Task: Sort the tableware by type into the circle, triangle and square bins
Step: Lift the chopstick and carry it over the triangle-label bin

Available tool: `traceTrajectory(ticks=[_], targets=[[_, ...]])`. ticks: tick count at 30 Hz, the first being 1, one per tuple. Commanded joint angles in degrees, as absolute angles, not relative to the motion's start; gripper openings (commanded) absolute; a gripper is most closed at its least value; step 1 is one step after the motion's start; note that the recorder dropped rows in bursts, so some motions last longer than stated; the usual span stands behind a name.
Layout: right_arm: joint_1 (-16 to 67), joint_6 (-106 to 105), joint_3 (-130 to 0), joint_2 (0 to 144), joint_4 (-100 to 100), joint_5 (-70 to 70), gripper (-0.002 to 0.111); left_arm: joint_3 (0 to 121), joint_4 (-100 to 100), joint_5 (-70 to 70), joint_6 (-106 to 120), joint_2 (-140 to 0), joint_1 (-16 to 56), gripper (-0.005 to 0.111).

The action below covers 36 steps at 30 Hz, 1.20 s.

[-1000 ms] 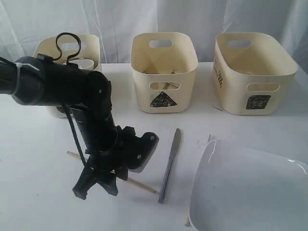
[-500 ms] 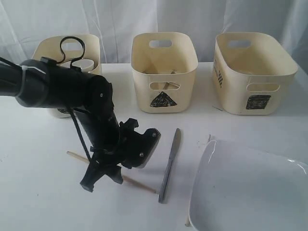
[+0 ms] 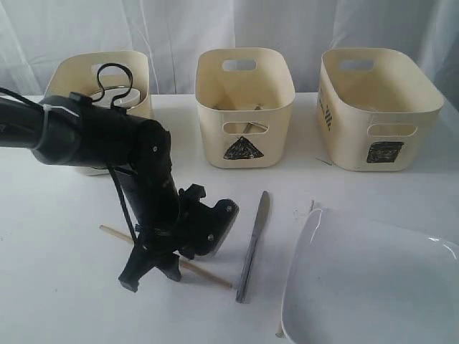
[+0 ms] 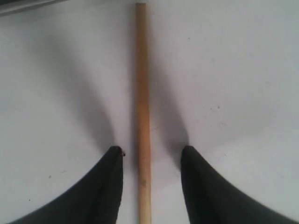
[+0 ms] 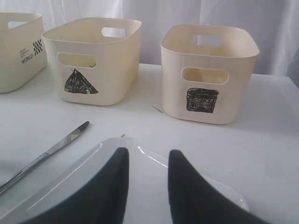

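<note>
My left gripper | dropped lower in 1 s | open, chopstick lies between my jaws, ungripped | I judge: close next, triangle bin ahead.

The left arm hides the mark on the circle bin.

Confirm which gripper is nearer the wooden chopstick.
Left. The left gripper straddles the chopstick, jaws open on either side. The right gripper hovers over the white plate, away from it.
</note>
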State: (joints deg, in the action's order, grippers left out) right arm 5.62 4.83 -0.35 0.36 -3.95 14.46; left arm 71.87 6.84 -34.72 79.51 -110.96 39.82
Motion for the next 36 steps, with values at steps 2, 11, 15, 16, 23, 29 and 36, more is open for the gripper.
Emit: traceTrajectory(ticks=[2, 11, 15, 16, 23, 29, 36], targets=[[5.1, 4.8, 0.0, 0.0, -4.3, 14.0, 0.029, 71.3, 7.3, -36.0, 79.7, -112.7, 40.1, 0.046], [5.1, 4.8, 0.0, 0.0, -4.3, 14.0, 0.029, 71.3, 6.1, -36.2, 79.5, -113.3, 40.1, 0.011], [5.1, 4.8, 0.0, 0.0, -4.3, 14.0, 0.029, 71.3, 3.4, -37.7, 76.7, -113.2, 40.1, 0.0], [5.1, 4.8, 0.0, 0.0, -4.3, 14.0, 0.029, 71.3, 2.4, -37.6, 74.6, -112.9, 40.1, 0.0], [5.1, 4.8, 0.0, 0.0, -4.3, 14.0, 0.029, 71.4, -8.4, -34.4, 56.9, -107.8, 40.1, 0.0], [5.1, 4.8, 0.0, 0.0, -4.3, 14.0, 0.029, 71.4, -8.0, -25.8, 45.8, -100.2, 40.1, 0.0], [5.1, 4.8, 0.0, 0.0, -4.3, 14.0, 0.029, 71.4, 7.8, -9.6, 41.8, -91.8, 40.1, 0.0]])
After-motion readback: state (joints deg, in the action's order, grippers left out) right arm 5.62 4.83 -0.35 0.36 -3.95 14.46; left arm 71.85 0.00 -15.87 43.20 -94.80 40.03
